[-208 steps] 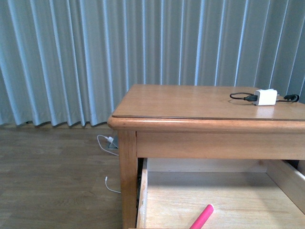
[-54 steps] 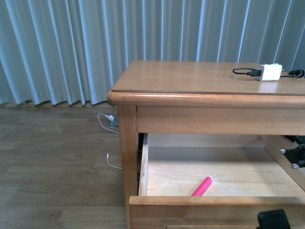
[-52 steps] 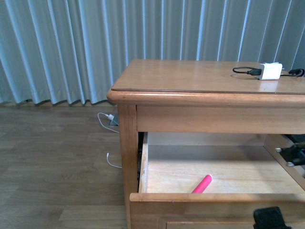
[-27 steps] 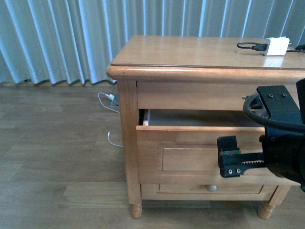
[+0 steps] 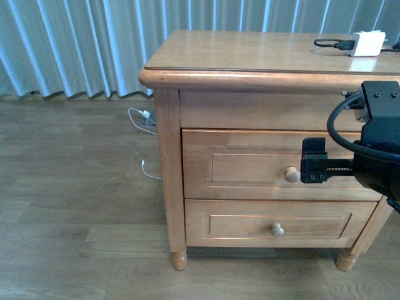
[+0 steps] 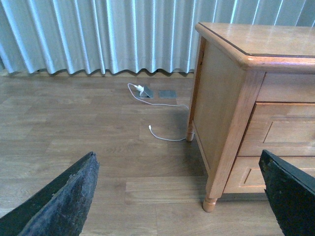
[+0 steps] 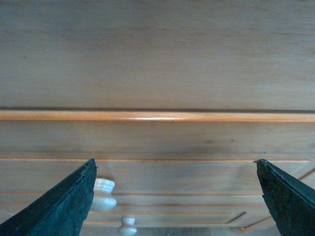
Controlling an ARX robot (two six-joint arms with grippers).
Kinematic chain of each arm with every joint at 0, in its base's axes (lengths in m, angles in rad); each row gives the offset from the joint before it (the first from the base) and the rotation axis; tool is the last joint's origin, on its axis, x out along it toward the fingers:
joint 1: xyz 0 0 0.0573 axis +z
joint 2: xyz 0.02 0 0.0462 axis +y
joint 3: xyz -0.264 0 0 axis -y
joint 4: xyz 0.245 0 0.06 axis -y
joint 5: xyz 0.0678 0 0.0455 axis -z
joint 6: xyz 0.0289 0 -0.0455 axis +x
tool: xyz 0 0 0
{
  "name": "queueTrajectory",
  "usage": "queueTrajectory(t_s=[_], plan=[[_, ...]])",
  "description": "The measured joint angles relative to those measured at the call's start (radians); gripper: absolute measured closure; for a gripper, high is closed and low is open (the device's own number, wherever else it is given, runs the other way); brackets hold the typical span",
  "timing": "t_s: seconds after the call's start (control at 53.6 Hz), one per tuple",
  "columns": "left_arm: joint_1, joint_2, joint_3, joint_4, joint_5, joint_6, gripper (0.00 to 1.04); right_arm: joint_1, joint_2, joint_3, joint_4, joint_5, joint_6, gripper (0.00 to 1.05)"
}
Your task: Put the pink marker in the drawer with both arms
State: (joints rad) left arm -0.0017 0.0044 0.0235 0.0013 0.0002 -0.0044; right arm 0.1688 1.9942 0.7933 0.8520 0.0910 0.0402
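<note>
Note that your right gripper (image 5: 312,164), jaws spread and empty, sits just beside the knob (image 5: 291,174) of the shut drawer (image 5: 250,165), which hides the pink marker from view.

No legible text, no labels, no brand marks, no numbers, no signs in any view, wooden cabinet (image 5: 262,50) fronts plain, white charger block (image 5: 367,43) unmarked as far as visible
</note>
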Motion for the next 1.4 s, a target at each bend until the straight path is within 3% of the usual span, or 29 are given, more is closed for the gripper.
queueTrajectory(t_s=[0.411, 0.616, 0.84, 1.139, 1.213, 1.269, 1.4], plan=[[0.0, 0.0, 0.0, 0.0, 0.0, 0.0, 0.06, -0.027, -0.541, -0.279, -0.298, -0.092, -0.011, 0.08], [0.0, 0.0, 0.0, 0.0, 0.0, 0.0, 0.06, -0.106, -1.01, -0.405, -0.608, -0.174, -0.016, 0.08], [0.0, 0.0, 0.0, 0.0, 0.0, 0.0, 0.06, -0.191, -1.399, -0.493, -0.859, -0.188, -0.043, 0.08], [0.0, 0.0, 0.0, 0.0, 0.0, 0.0, 0.06, -0.214, -1.454, -0.507, -0.884, -0.191, -0.043, 0.08], [0.0, 0.0, 0.0, 0.0, 0.0, 0.0, 0.06, -0.184, -1.486, -0.592, -0.669, -0.104, -0.041, 0.21], [0.0, 0.0, 0.0, 0.0, 0.0, 0.0, 0.06, -0.175, -1.513, -0.643, -0.556, -0.095, -0.041, 0.31], [0.0, 0.0, 0.0, -0.001, 0.0, 0.0, 0.06, -0.173, -1.566, -0.684, -0.534, -0.092, -0.041, 0.56]])
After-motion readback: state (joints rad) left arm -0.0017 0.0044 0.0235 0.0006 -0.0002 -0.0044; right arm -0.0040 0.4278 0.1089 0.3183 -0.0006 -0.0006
